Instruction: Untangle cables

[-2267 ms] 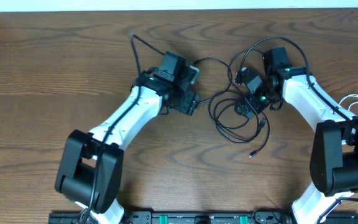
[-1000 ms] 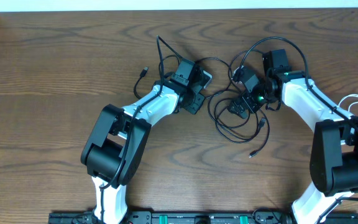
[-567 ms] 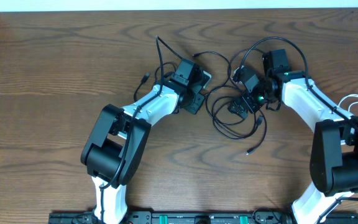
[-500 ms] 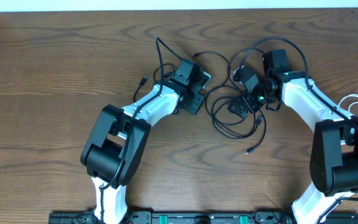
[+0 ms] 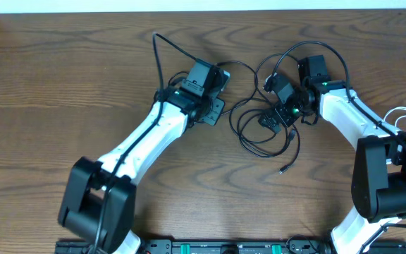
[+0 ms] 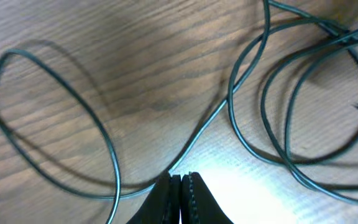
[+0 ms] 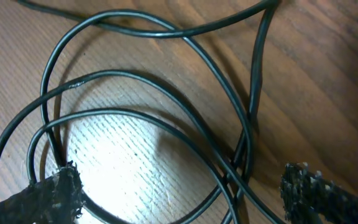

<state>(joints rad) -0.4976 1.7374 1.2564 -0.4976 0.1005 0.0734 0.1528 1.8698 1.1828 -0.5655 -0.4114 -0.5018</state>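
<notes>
Cable (image 6: 197,137) runs on past closed tips of left gripper (image 6: 180,179), loops cropped rightward.

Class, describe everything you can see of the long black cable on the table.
The black cable is thin, smooth and rubbery-looking. It lies on the wooden table in several overlapping loops between the arms, one small plug trailing free. The left gripper, shut, holds nothing, one strand lying beyond its fingertips. The right gripper is open, straddling the loops without clamping them.
</notes>
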